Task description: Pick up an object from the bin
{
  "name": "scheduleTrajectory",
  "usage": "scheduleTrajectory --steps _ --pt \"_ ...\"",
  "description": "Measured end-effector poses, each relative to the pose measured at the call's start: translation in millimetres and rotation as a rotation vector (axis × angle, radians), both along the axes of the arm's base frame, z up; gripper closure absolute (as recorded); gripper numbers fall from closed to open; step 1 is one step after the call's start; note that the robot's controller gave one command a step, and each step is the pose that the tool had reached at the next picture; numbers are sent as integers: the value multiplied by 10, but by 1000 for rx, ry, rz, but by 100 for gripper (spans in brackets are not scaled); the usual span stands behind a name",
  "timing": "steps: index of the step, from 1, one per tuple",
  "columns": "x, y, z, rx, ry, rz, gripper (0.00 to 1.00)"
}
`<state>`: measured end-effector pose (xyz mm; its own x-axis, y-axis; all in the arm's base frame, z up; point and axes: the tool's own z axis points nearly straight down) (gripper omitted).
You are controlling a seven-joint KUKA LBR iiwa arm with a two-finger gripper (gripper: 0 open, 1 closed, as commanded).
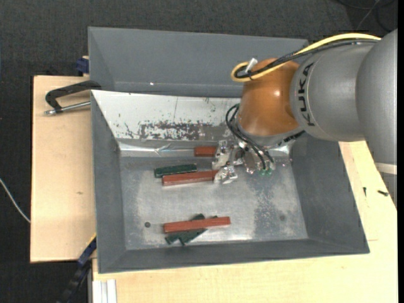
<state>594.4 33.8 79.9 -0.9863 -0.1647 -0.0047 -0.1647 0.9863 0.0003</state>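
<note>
My gripper (227, 169) hangs low in the middle of the bin, under the arm's orange cover. Its metal tips stand at the right end of a long red-brown bar (187, 178) that lies flat on the floor. Just above that bar's left part lies a dark green bar (175, 169). A short red-brown piece (204, 151) rests near the back wall, close to the upper left of the gripper. Nothing shows between the tips.
Near the front wall another red-brown bar (196, 223) lies across a dark green bar (187, 235). A small dark speck (147, 225) sits at the front left. The arm covers the bin's back right part.
</note>
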Motion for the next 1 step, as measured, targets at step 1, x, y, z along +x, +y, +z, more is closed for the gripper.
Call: scheduleTrajectory --steps 1 --pt "0 0 0 0 0 0 100"
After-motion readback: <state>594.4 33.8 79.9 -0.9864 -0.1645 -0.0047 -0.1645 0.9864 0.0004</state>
